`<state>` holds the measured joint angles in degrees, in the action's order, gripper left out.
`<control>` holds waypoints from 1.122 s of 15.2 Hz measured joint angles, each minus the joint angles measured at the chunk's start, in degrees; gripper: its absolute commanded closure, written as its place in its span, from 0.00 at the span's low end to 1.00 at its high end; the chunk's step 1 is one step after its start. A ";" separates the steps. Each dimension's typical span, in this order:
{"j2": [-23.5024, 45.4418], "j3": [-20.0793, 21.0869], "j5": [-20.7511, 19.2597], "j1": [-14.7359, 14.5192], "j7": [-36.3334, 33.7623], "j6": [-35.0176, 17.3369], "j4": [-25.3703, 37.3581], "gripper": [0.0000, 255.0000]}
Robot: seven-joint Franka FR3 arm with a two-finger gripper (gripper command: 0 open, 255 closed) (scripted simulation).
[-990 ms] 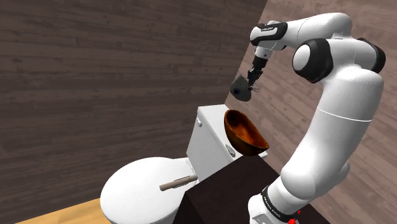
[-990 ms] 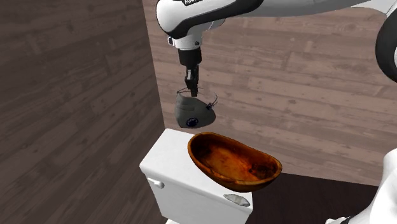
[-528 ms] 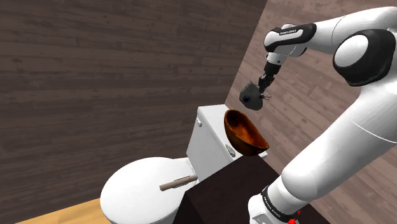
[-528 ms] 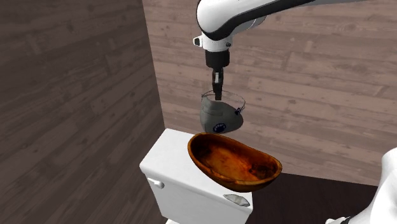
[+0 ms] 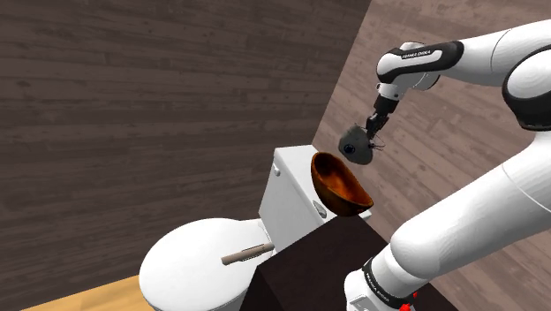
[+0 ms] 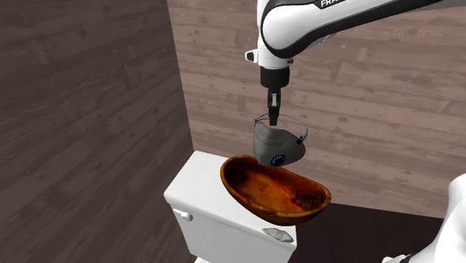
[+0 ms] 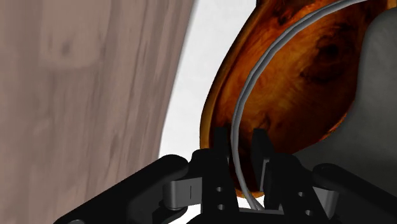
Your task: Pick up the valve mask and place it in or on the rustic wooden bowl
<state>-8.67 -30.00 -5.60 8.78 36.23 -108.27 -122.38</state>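
Shoulder view: the all-black two-finger gripper [image 5: 375,119] holds the grey cupped valve mask [image 5: 356,144] by its strap, at one o'clock of the reddish-brown wooden bowl [image 5: 340,187] on a white toilet tank [image 5: 287,199]. Second exterior view: the mask hangs over the bowl's twelve o'clock rim. Wrist view: the fingers pinch the strap. Transport step; next, centre the mask over the bowl, lower and release.

The bowl [image 6: 275,187] sits on the toilet tank [image 6: 198,187], toward the second exterior view's right. The mask [image 6: 276,143] hangs from the tool [image 6: 274,116], just above the bowl's far rim. A stick [image 5: 245,254] lies on the toilet lid [image 5: 181,265].
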 measured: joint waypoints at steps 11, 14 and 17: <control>3.54 -0.80 1.39 0.07 1.09 -8.74 -5.60 1.00; 4.09 -0.92 1.63 0.10 1.33 -9.86 -6.22 1.00; 4.12 -0.93 1.64 0.11 1.35 -9.98 -6.30 1.00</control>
<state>-4.55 -30.92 -3.96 8.89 37.58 -118.26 -128.67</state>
